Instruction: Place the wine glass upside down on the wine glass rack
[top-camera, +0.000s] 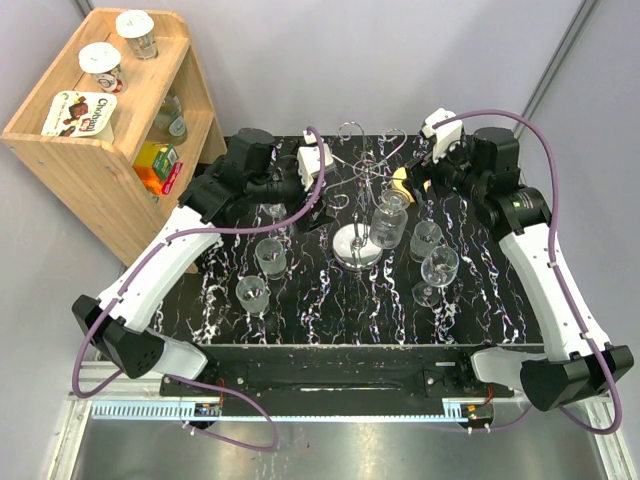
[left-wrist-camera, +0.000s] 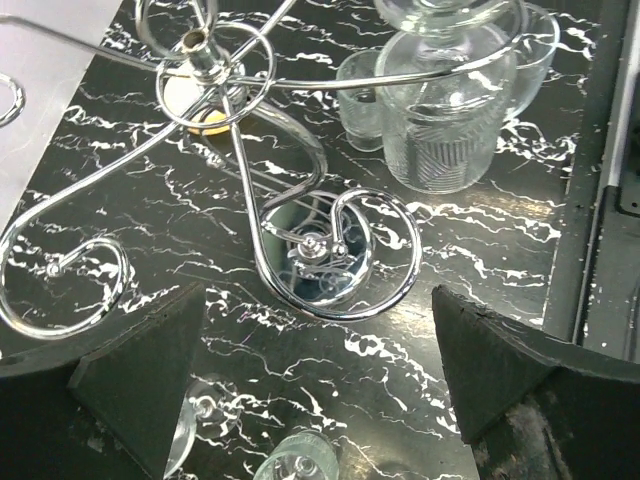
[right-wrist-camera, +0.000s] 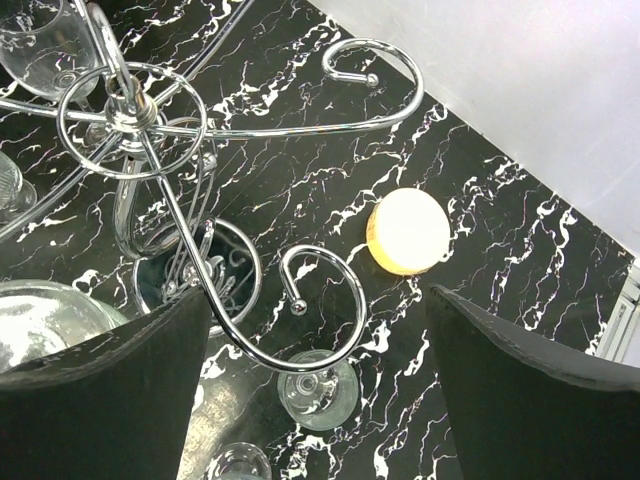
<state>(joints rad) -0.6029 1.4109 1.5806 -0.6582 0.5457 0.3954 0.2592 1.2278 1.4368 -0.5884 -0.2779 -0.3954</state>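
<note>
The wine glass rack (top-camera: 360, 170) stands mid-table on its mirror disc base (top-camera: 357, 247). One ribbed wine glass (top-camera: 389, 222) hangs upside down from a wire arm on its right side, also seen in the left wrist view (left-wrist-camera: 448, 110). Several other wine glasses stand on the table, among them one (top-camera: 425, 240) right of the rack. My left gripper (top-camera: 330, 197) hovers over the rack's left side, open and empty (left-wrist-camera: 320, 320). My right gripper (top-camera: 417, 180) is open and empty (right-wrist-camera: 318, 335), above a curled arm (right-wrist-camera: 330, 300) and a standing glass (right-wrist-camera: 318, 392).
A round yellow disc (right-wrist-camera: 408, 232) lies on the black marbled table (top-camera: 330, 310) behind the rack's right side. Glasses stand at the left (top-camera: 270, 258) (top-camera: 252, 293) and right (top-camera: 438, 270). A wooden shelf (top-camera: 90, 150) with yoghurt pots is at the back left.
</note>
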